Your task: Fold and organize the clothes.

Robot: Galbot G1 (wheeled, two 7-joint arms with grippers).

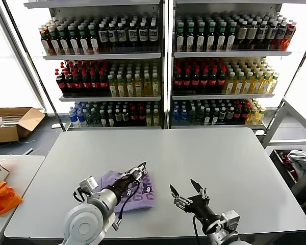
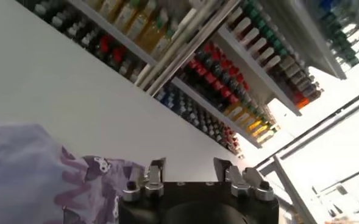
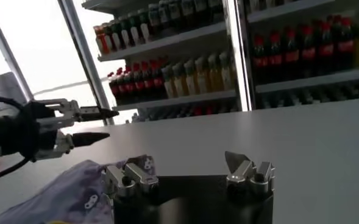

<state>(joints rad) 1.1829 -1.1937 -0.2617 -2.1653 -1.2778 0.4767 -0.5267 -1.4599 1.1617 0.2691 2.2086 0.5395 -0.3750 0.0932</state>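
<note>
Hovering my left gripper (image 1: 141, 168) over the lavender T-shirt (image 1: 143, 196), fingers parted and empty, I judge the folding nearly done: it lies compactly bunched on the grey surface (image 1: 204, 153). My right gripper (image 1: 186, 188) waits beside, fingers wide, holding nothing.

No words or numbers can be read. The bottles (image 1: 99, 34) on the shelves (image 1: 102, 56) have labels, but they are too small to read. The dark print on the purple shirt (image 1: 143, 191) is unclear too.
</note>
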